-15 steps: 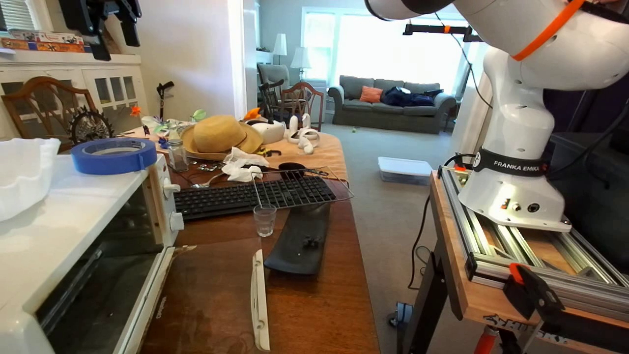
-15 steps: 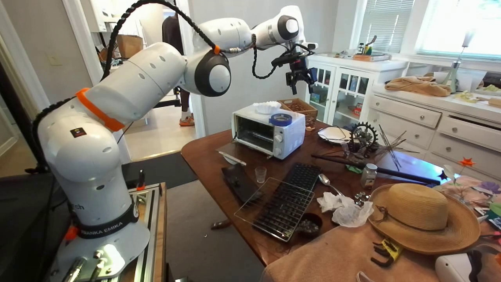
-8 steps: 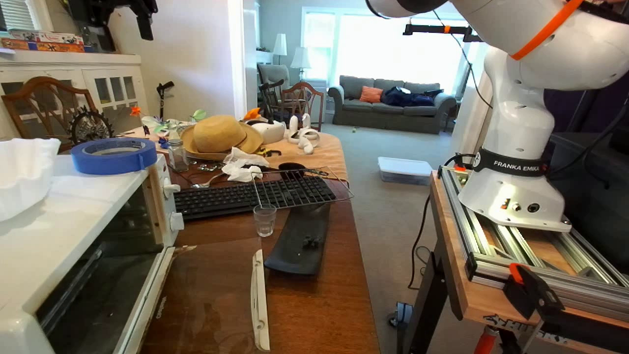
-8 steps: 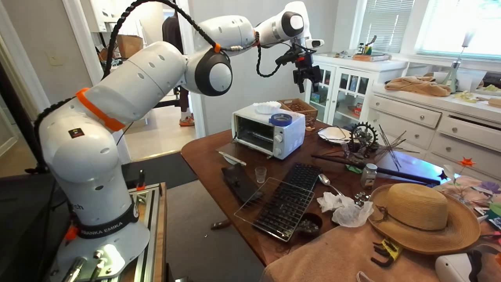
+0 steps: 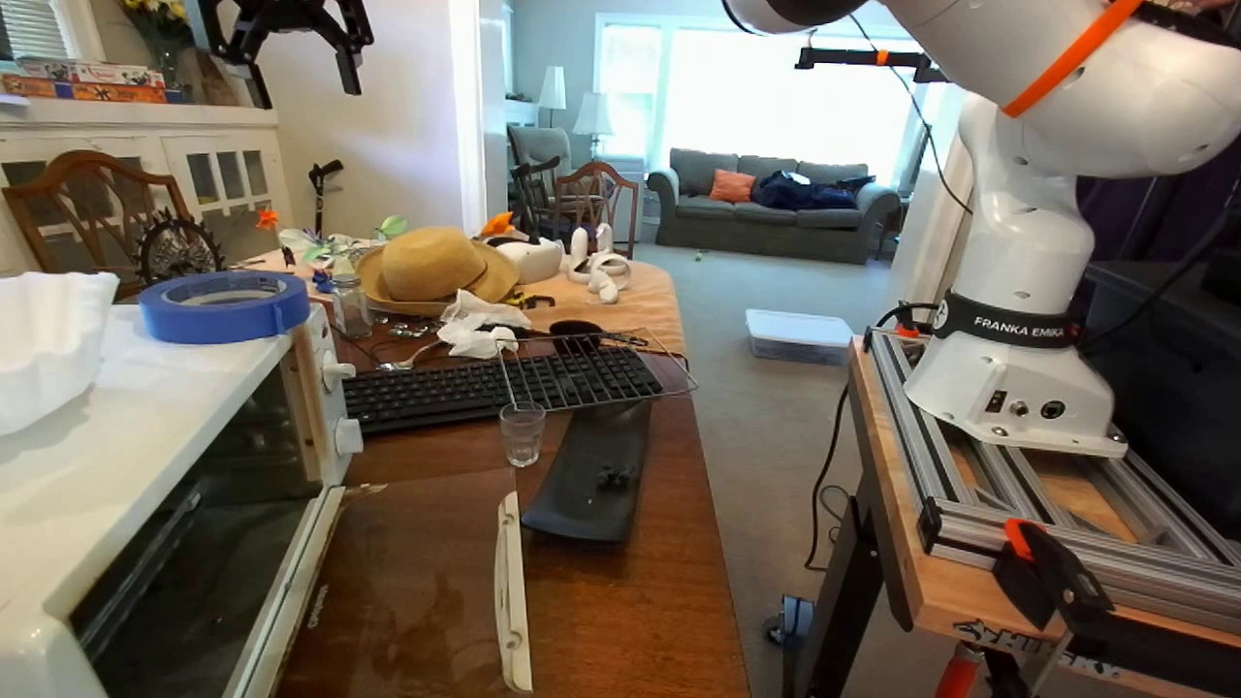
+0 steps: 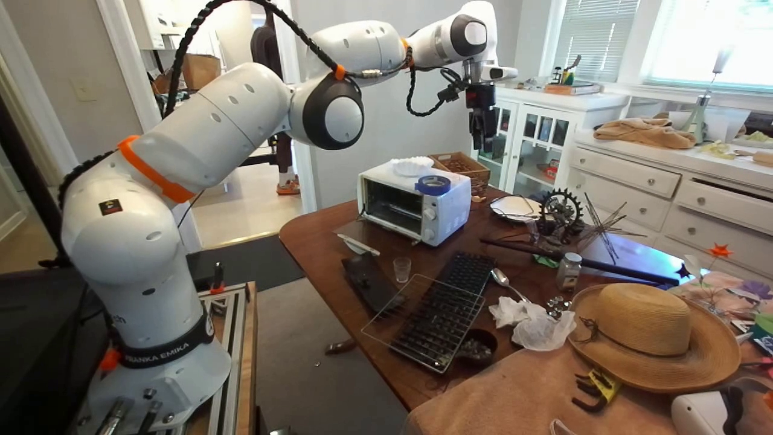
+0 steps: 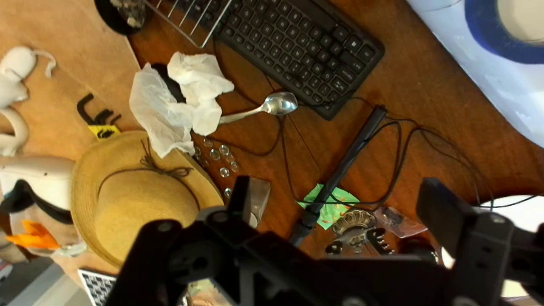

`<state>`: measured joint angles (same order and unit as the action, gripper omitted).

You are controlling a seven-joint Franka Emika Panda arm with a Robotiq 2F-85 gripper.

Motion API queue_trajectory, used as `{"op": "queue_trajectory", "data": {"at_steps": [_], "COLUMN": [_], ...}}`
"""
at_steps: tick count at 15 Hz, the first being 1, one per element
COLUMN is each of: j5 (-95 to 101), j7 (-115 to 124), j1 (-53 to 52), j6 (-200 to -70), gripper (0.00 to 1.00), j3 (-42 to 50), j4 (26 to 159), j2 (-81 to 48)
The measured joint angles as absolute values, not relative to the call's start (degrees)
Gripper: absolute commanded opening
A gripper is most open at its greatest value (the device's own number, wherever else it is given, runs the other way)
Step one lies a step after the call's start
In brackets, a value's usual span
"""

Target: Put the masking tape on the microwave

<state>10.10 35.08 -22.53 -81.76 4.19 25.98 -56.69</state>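
Observation:
The blue masking tape lies flat on top of the white microwave, near a front corner. In both exterior views, I see the tape (image 5: 223,322) (image 6: 433,190) and the microwave (image 5: 126,427) (image 6: 452,211). The microwave's glass door (image 5: 417,582) hangs down open. In the wrist view, part of the tape (image 7: 488,38) and a white corner of the microwave (image 7: 501,89) show at the upper right. My gripper (image 5: 306,95) (image 6: 482,145) (image 7: 338,189) is open, with nothing between its fingers. It is in the air above the microwave's level, apart from the tape.
A white fluted bowl (image 5: 48,349) stands beside the tape on the microwave. The table holds a keyboard (image 6: 465,272), wire rack (image 6: 423,320), glass (image 6: 402,269), dark oblong tray (image 6: 368,281), straw hat (image 6: 643,320) and black pole (image 7: 344,170). A wicker basket (image 6: 480,175) stands behind the microwave.
My gripper has moved across, rightward in both exterior views, and has turned about its vertical axis. The tape and the microwave have not moved.

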Motion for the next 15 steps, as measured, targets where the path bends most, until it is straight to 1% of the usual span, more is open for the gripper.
{"op": "queue_trajectory", "data": {"at_steps": [11,15], "j5": [-1.05,-2.83], "j7": [59.35,60.62], "j1": [-16.16,-13.65], "j6": [-79.46,-76.78], "gripper": [1.0,1.0], "j3": [0.96,-0.24], "j4": [26.17,26.16], "j2": [-58.52,-58.85]}}
